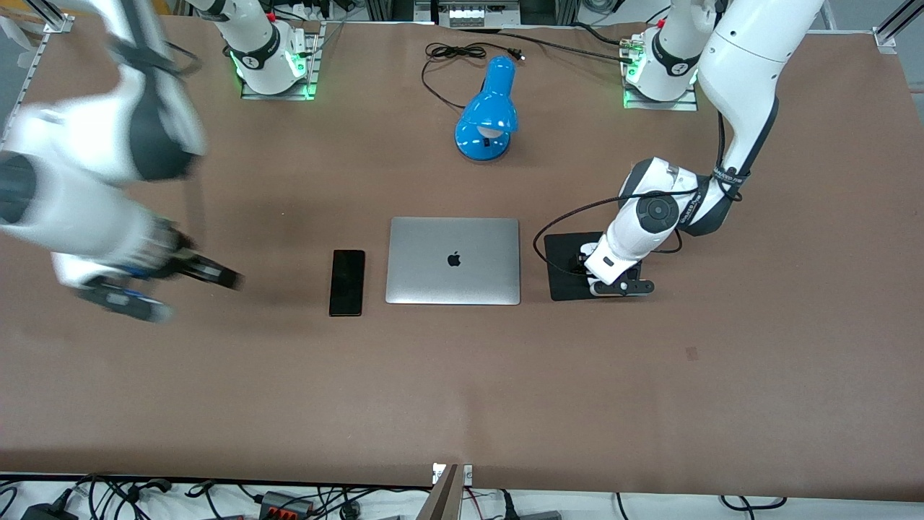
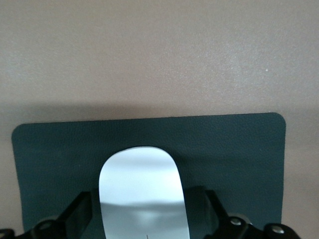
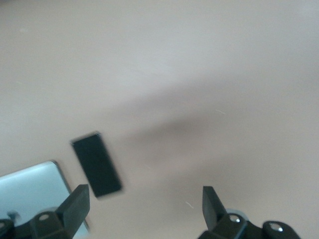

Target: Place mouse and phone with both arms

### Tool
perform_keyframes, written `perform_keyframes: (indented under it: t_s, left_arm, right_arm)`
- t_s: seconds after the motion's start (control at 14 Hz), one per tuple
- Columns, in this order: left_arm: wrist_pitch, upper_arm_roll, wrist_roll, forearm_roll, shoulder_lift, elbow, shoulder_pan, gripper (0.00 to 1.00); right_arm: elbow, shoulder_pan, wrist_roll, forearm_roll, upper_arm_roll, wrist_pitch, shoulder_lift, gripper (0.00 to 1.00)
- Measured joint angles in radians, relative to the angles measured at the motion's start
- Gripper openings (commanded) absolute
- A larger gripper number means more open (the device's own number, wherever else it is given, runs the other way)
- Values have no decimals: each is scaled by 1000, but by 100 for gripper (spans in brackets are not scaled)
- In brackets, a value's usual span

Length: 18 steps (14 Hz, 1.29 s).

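The white mouse (image 2: 141, 189) lies on the black mouse pad (image 2: 229, 149), between the fingers of my left gripper (image 2: 144, 206). The fingers stand open on either side of it with small gaps. In the front view my left gripper (image 1: 593, 273) is low over the pad (image 1: 563, 253) and hides the mouse. The black phone (image 1: 347, 282) lies flat on the table beside the laptop (image 1: 453, 260), toward the right arm's end. My right gripper (image 1: 196, 295) is open and empty, in the air over bare table, apart from the phone (image 3: 96, 164).
The closed silver laptop lies mid-table between the phone and the pad; its corner shows in the right wrist view (image 3: 30, 194). A blue desk lamp (image 1: 487, 115) with a black cord lies farther from the front camera.
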Motion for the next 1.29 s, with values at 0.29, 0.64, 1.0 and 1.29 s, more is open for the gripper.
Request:
perform_keyframes:
  t_s: [0.29,0.64,1.0,1.29]
  left_arm:
    - [-61,0,-1,0,-66,31,4,100]
    - [-612,0,3,1,-245,253,7,100]
    - [-1004,7,168,6,-265,556,58,100]
    - [-1112,10,320,6,-288,628,136,100]
  right_arm:
    - [106,-98,-108,2,-1,-168,-16,100]
    - [-25,-122,-108,0,-13,-211,-171,100]
    - [-173,-137,-233,-2,-18,-89,-270,100]
    - [-150,-168,-583,-4,-22,-84,-263,100]
